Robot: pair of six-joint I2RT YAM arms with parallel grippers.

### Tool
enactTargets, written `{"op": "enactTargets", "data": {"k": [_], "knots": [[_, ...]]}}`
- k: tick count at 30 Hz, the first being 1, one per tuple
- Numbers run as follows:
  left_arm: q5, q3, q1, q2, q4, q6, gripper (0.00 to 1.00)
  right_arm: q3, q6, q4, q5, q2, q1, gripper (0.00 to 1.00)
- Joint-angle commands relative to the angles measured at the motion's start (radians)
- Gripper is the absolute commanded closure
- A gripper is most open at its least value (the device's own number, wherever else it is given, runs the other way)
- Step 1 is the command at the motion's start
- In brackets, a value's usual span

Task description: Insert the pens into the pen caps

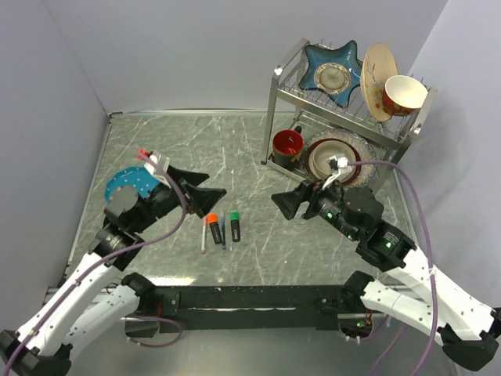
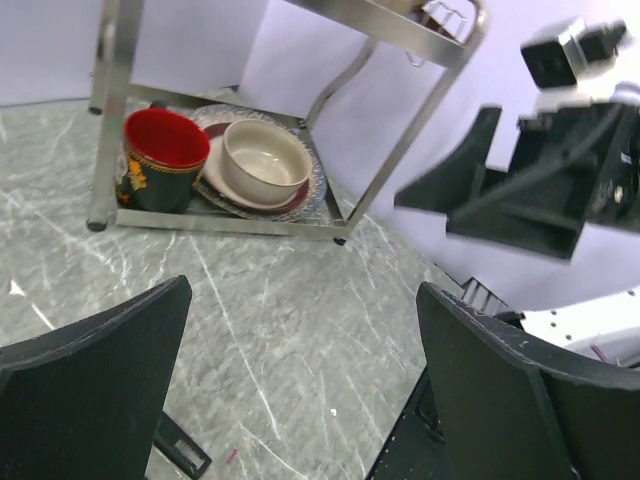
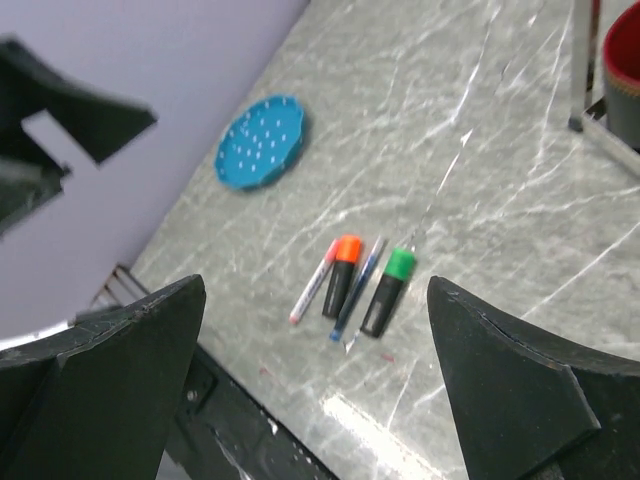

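At the far left a blue disc (image 1: 129, 184), flat, round and dotted, lies on the grey marble-veined worktop (image 1: 235, 145), partly hidden under the left arm; it looks like matte plastic, and we judge it no part of the job. Just right of it the left fingers (image 1: 202, 190) hover above the worktop, spread wide and holding nothing; they are broad black wedges with a dull surface; their wrist view looks across at the rack, not down at the pens, so we judge them not yet lined up for a pick.

Between the arms, toward the near edge, the task's things lie side by side and nearly parallel, which leaves each one open from above: a thin white pen (image 1: 203, 235) with a reddish end; a stubby black orange-tipped marker (image 1: 214, 229); a thin blue pen (image 1: 224, 232); a stubby black green-tipped marker (image 1: 235, 225). The coloured ends sit on the marker bodies; whether they are caps pressed home we cannot tell; we make out no loose cap. The row is tight, so we expect a smooth thin barrel to roll if its neighbour is gripped.

The right fingers (image 1: 290, 204), the same black wedges, are wide apart and empty, pointed toward the row; their camera frames all four pens between them. Far right stands a shiny metal rack (image 1: 274, 102); a glossy red mug (image 1: 287, 145) and a cream bowl (image 1: 333, 159) on plates sit below, glazed dishes above.
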Motion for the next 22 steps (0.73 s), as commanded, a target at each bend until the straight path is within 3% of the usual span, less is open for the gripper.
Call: {"op": "enactTargets", "data": {"k": [1, 22], "knots": [[0.073, -0.056, 0.002, -0.044, 0.088, -0.005, 0.01, 0.095, 0.0, 0.002, 0.074, 0.01, 0.001, 0.0], [0.082, -0.093, 0.002, -0.075, 0.125, -0.031, 0.01, 0.063, -0.008, 0.089, 0.065, 0.002, 0.001, 0.0]]}}
